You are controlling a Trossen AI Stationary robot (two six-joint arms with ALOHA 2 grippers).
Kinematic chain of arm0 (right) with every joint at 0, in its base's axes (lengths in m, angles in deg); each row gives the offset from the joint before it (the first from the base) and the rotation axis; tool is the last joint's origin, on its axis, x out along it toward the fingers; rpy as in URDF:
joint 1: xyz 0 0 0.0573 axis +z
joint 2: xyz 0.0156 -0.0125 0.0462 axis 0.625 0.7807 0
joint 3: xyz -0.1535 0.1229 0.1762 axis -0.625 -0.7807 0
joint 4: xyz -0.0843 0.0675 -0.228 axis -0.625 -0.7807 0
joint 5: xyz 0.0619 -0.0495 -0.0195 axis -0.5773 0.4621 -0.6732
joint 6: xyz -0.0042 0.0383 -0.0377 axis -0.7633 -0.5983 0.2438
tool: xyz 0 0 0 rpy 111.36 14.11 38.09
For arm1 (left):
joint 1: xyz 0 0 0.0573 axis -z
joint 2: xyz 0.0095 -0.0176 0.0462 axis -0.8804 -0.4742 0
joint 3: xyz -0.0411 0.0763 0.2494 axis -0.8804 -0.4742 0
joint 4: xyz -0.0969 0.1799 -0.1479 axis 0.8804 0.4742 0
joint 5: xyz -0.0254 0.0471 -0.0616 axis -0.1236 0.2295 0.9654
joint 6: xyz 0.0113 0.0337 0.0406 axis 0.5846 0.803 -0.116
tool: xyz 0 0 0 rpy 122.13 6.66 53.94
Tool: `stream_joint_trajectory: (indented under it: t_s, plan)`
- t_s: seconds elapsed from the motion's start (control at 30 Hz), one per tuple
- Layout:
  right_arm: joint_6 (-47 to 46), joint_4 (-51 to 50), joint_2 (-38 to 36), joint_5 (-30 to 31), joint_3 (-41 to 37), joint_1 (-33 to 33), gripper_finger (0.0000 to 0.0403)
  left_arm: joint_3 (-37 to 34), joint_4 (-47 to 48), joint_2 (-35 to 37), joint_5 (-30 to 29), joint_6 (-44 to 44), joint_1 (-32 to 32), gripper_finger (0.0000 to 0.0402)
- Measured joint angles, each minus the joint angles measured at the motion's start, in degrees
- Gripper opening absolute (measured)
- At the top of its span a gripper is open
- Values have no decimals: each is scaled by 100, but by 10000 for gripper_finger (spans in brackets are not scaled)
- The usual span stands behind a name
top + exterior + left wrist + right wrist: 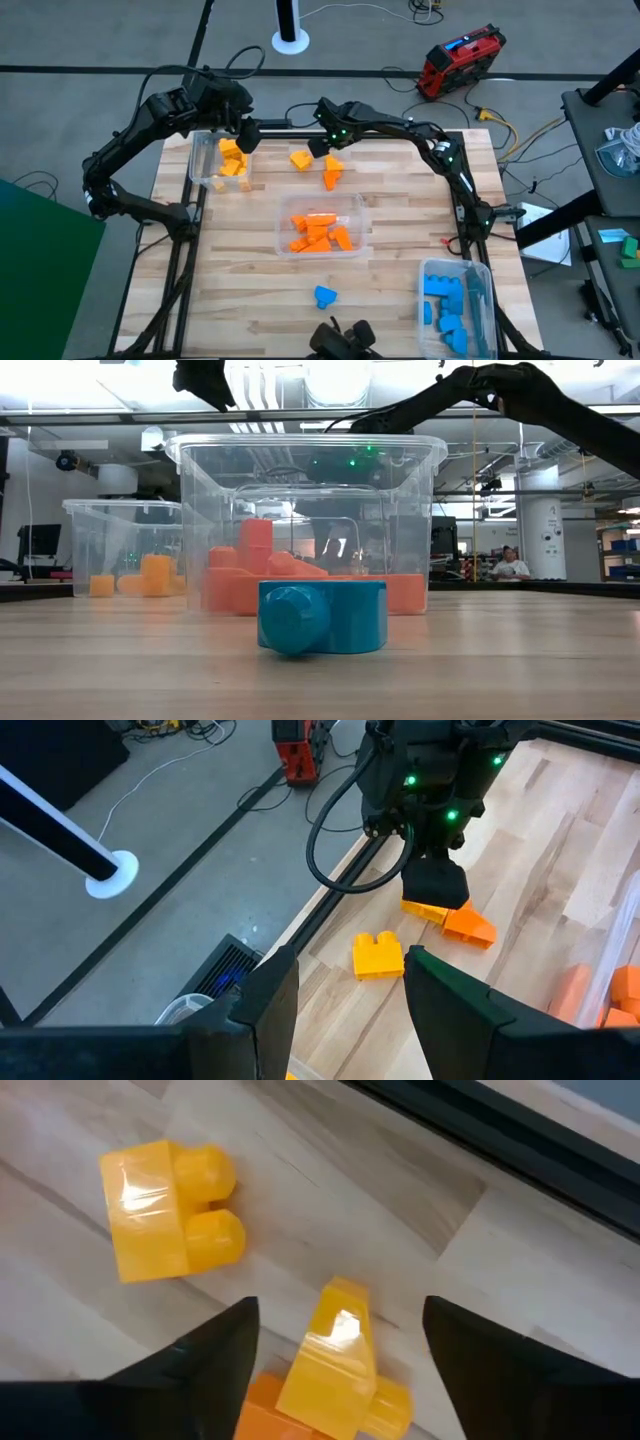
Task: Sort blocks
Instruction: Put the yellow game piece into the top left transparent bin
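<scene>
1. Loose yellow block [340,1365] lies on the desk [400,260] against an orange block [468,926], near the far edge; a second yellow block [165,1210] sits just beside.
2. Right hand [340,1342] hovers over it, fingers spread wide, empty.
3. Likely next: descend, close, carry to the yellow bin [200,165].
4. Left hand [345,1000] waits open above that bin.

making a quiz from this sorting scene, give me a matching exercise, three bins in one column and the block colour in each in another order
Bins:
1. bin under the left gripper
2. middle bin
3. bin at the table's right front corner

Block colours:
A. blue
B. yellow
C. orange

Pairs: 1-B, 2-C, 3-A
</scene>
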Motion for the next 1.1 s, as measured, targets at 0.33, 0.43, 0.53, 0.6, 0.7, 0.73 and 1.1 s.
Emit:
stream_joint_trajectory:
  t_s: [0.33, 0.43, 0.53, 0.6, 0.7, 0.73, 1.1]
  plan:
    - [1, -190, 267, -20, -19, 21, 314, -2, 0, 0, 0, 19, 0, 161]
    - [1, -329, 374, -44, -20, 42, 315, -2, 0, 0, 0, 22, 0, 161]
    - [4, -487, 477, -44, -20, 53, 310, -2, 0, 0, 0, 23, 0, 161]
    - [12, -541, 523, -18, -21, 55, 304, -2, 0, 0, 0, 23, 0, 161]
    - [16, -533, 571, -11, -22, 55, 292, -2, 0, 0, 0, 23, 0, 161]
    - [16, -548, 580, 5, -22, 55, 286, -4, 0, 0, 0, 23, -1, 161]
    - [110, -592, 601, 236, -20, 46, 156, -55, 0, 0, 0, 23, 0, 161]
